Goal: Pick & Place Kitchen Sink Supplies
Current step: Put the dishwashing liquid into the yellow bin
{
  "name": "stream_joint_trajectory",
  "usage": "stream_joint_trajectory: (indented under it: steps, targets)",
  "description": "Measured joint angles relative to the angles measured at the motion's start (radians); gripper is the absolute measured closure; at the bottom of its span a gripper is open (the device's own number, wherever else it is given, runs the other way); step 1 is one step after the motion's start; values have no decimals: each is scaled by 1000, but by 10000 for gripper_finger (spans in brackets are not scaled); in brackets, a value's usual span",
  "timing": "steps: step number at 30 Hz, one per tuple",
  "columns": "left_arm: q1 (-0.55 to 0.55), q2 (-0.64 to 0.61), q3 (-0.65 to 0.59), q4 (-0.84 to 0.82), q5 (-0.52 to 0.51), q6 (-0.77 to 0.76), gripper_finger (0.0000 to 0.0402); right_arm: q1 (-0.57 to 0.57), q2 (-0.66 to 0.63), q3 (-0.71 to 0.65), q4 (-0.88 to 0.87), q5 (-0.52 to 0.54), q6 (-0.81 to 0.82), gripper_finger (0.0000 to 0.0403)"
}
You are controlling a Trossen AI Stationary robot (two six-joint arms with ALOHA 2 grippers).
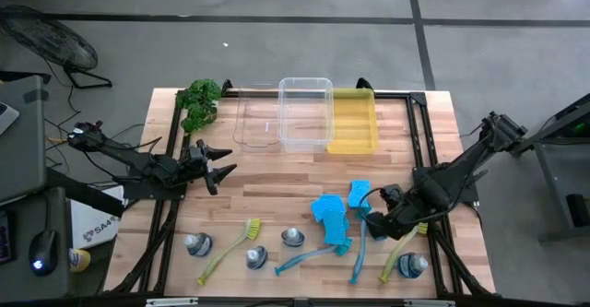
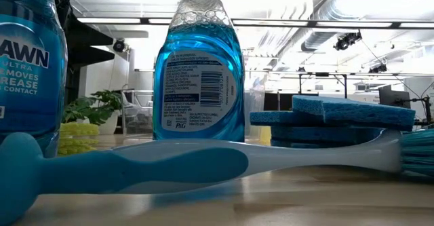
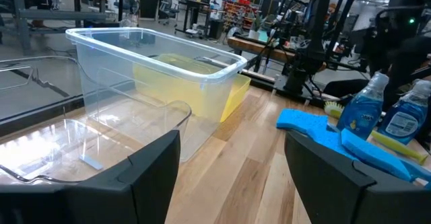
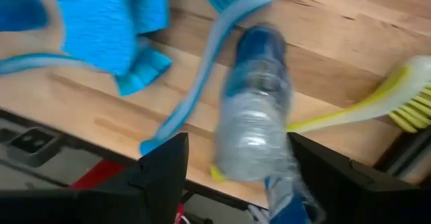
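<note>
the right gripper [image 1: 376, 217] hovers with fingers spread over the front right of the table [image 1: 277, 187], grasping nothing; its wrist view shows a bottle [image 4: 254, 109] between a blue brush [image 4: 202, 76] and a yellow-green brush [image 4: 377, 106]; the left gripper [image 1: 219, 166] waits open at the left, its wrist view facing the clear bin [image 3: 148, 83]; only the low view shows stacked sponges [image 2: 339, 121] behind a brush handle [image 2: 169, 166]

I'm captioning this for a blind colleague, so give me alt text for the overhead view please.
Seen from above, the right gripper reaches among blue sponges, dish brushes and soap bottles along the wooden table's near edge. The left gripper is open, farther back. Clear bins, a yellow bin and a plant line the far edge.
</note>
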Motion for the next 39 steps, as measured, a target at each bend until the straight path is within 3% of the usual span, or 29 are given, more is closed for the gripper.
stream_joint_trajectory:
  steps: [14,26,39]
  targets:
    - [0,0,0,0,0,0,138,-7,93,0,-28,17,30,164]
    - [0,0,0,0,0,0,138,-7,88,0,-33,19,50,228]
    - [0,0,0,0,0,0,138,-7,87,0,-33,16,50,238]
